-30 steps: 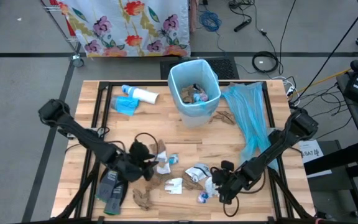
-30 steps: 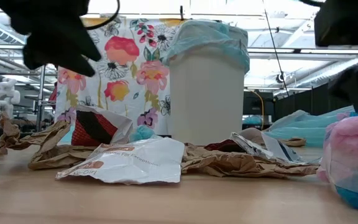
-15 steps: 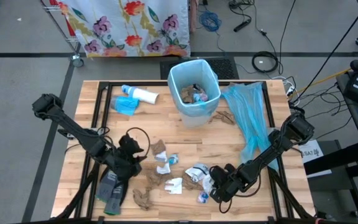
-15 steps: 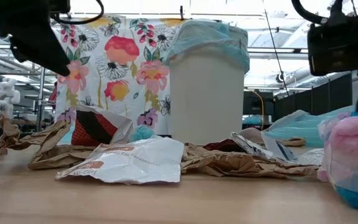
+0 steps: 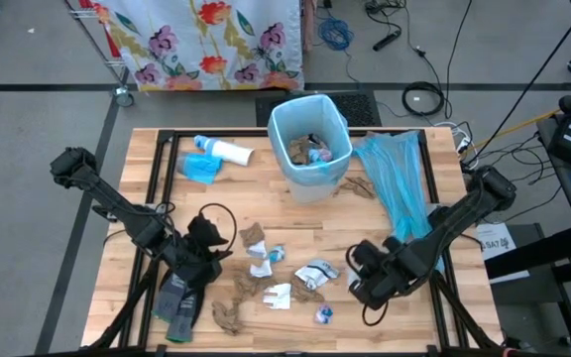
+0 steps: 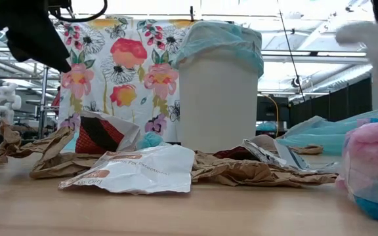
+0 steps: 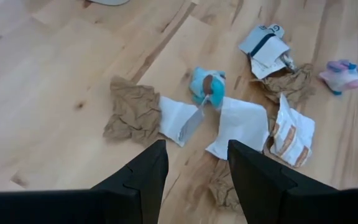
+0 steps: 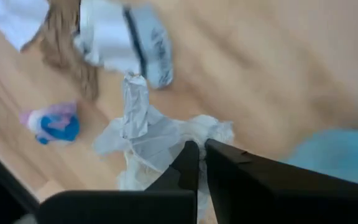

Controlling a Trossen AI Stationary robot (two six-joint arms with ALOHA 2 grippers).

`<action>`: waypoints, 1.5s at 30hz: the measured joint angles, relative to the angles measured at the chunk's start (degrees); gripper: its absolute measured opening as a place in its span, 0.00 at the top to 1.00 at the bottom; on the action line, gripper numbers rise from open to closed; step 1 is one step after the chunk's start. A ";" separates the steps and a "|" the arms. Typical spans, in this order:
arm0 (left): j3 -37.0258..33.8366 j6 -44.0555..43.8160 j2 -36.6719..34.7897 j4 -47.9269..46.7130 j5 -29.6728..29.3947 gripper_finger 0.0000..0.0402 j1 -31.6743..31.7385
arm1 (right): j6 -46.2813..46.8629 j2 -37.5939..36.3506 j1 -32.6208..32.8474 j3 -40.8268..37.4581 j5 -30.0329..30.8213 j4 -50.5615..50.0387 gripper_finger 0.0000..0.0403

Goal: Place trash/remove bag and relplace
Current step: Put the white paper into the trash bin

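My right gripper [image 8: 197,163] is clamped on a white scrap [image 8: 160,137], pinched btwn the fingers and lifted off the table [image 5: 266,188], near the front right. In the low view the scrap shows as a white blur up high at right.

Left gripper [image 7: 194,168] hangs w/ fingers apart, nothing in them, above the scatter at front left: a brown wad [image 7: 132,112], a white wrapper [image 7: 241,124], a blue bit [image 7: 205,87] just beside them.

Rest of the trash lies across the front middle of the table: brown wads [image 5: 231,312], white scraps [image 5: 315,273], a pink-and-blue bit [image 5: 322,315] near the front edge, just beside my right gripper.

Bin [image 5: 310,144] w/ blue liner stands at back centre, some trash inside. Spare blue bag [image 5: 399,188] lies to its right. White bottle [image 5: 228,152] at back left. Grey gloves [image 5: 179,302] at front left.
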 joint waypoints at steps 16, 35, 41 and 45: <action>0.02 0.86 0.00 3.41 2.49 0.57 0.17 | -27.98 -0.13 -21.13 28.29 20.98 -10.70 1.00; 0.03 1.16 0.02 3.03 1.44 0.57 4.37 | -63.06 2.60 -51.55 39.75 11.06 8.05 0.88; 0.04 1.16 0.02 3.08 1.43 0.57 5.71 | -62.76 4.47 -55.32 39.71 5.43 6.80 0.69; 0.04 1.17 0.02 3.15 2.18 0.57 5.80 | -63.58 3.99 -55.49 39.74 5.06 4.12 0.59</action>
